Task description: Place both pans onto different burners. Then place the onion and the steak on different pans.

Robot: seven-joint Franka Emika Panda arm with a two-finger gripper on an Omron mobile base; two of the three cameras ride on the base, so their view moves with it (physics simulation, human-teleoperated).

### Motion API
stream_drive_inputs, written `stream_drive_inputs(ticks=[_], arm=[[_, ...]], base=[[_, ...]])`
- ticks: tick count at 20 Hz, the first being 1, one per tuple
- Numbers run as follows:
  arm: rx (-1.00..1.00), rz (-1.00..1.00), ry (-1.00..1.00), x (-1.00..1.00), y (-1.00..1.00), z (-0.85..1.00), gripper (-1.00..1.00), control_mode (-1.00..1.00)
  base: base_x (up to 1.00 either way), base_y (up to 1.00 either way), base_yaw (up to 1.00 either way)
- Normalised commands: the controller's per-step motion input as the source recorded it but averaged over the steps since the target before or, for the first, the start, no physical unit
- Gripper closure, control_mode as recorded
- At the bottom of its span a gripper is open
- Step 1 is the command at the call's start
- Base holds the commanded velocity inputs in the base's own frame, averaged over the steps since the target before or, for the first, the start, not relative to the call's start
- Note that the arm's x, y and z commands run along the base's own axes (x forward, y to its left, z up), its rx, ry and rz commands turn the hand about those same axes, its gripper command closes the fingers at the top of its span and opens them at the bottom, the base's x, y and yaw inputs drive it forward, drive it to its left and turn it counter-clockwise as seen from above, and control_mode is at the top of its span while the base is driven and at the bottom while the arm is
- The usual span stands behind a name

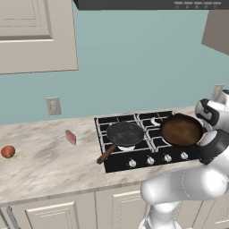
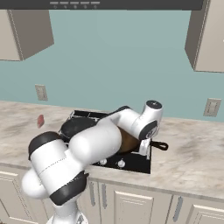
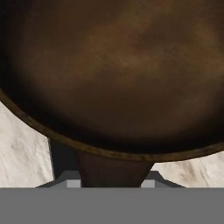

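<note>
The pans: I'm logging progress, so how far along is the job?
Done: black pan sits on a left burner. In hand: the gripper holds the reddish-brown pan by its handle at the cooktop's right side. Left: onion and steak lie on the counter.

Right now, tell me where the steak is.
The steak lies on the marble counter in the left base view, left of the cooktop, between the onion and the black pan.
</note>
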Motion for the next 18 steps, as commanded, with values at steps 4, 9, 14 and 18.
stream_drive_inputs(ticks=[4,9,14,18], arm=[[0.0,-0.01,0.02,0.13,0.06,-0.13,1.0,-1.0],[0.0,-0.01,0.01,0.12,0.08,-0.12,1.0,-1.0],[0.0,-0.01,0.0,0.11,0.08,-0.12,1.0,-1.0],[0.0,-0.02,0.0,0.15,0.05,-0.09,1.0,-1.0]], base=[[0.0,0.0,0.0],[0.0,0.0,0.0],[0.0,0.0,0.0],[0.0,0.0,0.0]])
